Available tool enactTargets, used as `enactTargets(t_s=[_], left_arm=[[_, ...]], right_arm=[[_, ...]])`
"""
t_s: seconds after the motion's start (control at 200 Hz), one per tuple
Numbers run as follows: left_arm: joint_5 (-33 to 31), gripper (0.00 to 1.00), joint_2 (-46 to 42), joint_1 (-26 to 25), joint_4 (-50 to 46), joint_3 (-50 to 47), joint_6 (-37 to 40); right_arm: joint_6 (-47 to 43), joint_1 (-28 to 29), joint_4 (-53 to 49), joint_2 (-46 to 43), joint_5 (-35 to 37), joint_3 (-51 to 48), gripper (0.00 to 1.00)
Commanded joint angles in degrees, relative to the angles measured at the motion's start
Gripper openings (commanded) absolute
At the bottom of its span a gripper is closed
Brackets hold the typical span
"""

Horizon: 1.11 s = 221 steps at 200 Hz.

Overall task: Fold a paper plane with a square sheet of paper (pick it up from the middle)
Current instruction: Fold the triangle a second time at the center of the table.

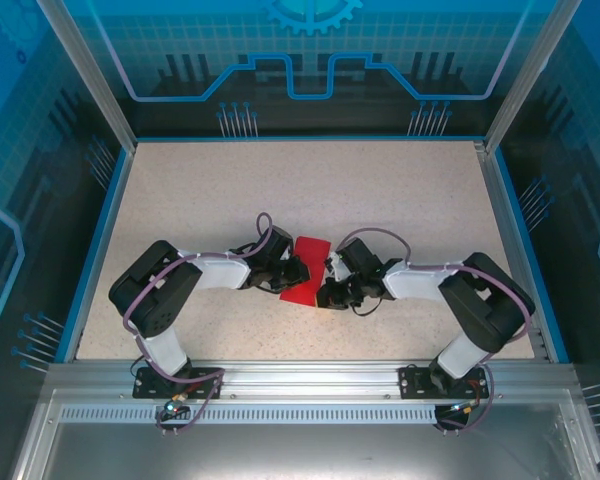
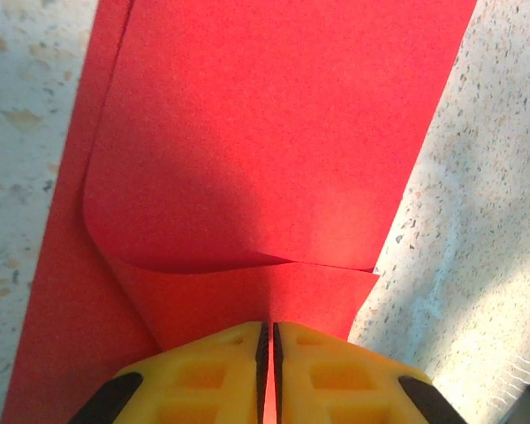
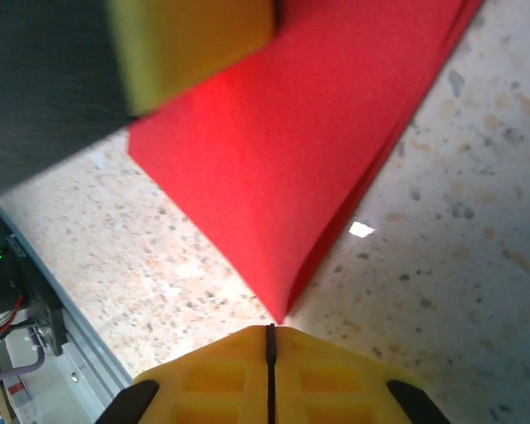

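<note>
The square sheet of paper (image 1: 308, 262) lies on the table (image 1: 230, 200), midway between the left and right edges and somewhat nearer the near edge than the far one. It is doubled over into a narrow red strip. Its long axis runs far to near, leaning a little left as it comes toward the arms.

Both arms reach in low from either side, elbows bent outward, so the strip sits right between them and neither is clearly the nearer.

The left gripper (image 2: 267, 353) meets the strip from its left side. Its yellow fingers are almost together with a sliver of red in the slit, so I take it to be pinching the paper. Just ahead of it the upper layer bows up in a loose curl instead of lying flat.

The right gripper (image 3: 270, 353) is closed tight. A pointed corner of the strip comes right up to its fingertips, but I cannot tell whether that corner is caught between them.

I'd judge the next move depends on pressing that curl flat along the long axis.
</note>
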Motion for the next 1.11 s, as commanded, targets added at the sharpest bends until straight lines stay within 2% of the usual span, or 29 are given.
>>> enactTargets(t_s=[0.0,0.225,0.44,0.805,0.965,1.1], left_arm=[[0.6,0.15,1.2,-0.7,-0.7,-1.4,-0.6],[0.7,0.15,1.1,-0.8,-0.6,-1.0,-0.7],[0.8,0.16,0.4,-0.8,-0.5,-0.9,-0.7],[1.8,0.24,-4.0,-0.8,2.6,-0.8,-0.1],[0.1,0.22,-2.4,-0.4,0.9,0.4,1.2],[0.4,0.2,0.3,-0.1,3.2,-0.7,0.0]], right_arm=[[1.3,0.8,-0.1,-2.5,1.2,2.3,0.09],[4.7,0.9,4.9,3.7,-0.5,4.5,0.1],[4.9,0.8,4.4,8.8,0.5,2.5,0.07],[4.1,0.5,2.3,9.5,2.9,0.9,0.02],[3.8,0.4,1.7,8.7,3.1,0.8,0.02],[3.4,0.2,1.1,8.2,3.3,0.5,0.02]])
